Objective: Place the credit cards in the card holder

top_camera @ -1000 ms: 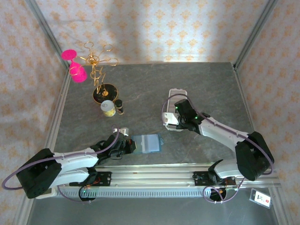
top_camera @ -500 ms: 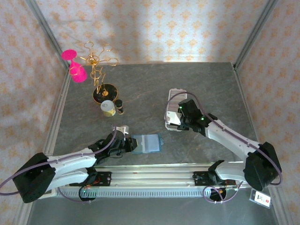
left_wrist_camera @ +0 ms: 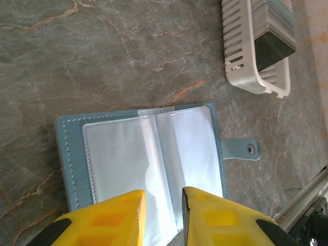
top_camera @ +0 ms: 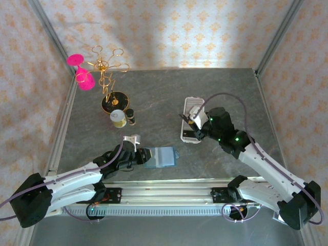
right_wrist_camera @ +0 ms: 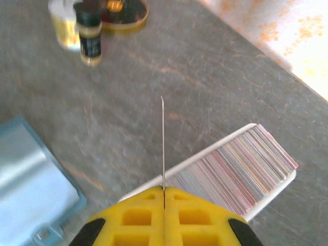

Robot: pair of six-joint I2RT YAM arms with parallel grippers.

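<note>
A: Where is the holder?

B: The teal holder (top_camera: 163, 156) lies open and flat on the grey surface (top_camera: 154, 97), near the front edge and left of centre. Its clear sleeves face up and its clasp tab points right.

A: And the cards?

B: The cards (right_wrist_camera: 241, 169) stand on edge in a striped row inside a white slotted tray (right_wrist_camera: 215, 146). The tray is well apart from the holder, further back and to the right.

A: What is the left end effector doing?

B: The left end effector (left_wrist_camera: 161, 205) is just above the holder's left edge. Its yellow fingers are parted by a narrow gap over the sleeves. I cannot tell whether they touch a sleeve.

A: And the right one?

B: The right end effector (right_wrist_camera: 164, 192) is closed tight on one card (right_wrist_camera: 163, 143). The card is seen edge-on as a thin upright line, raised above the tray's near end.
</note>
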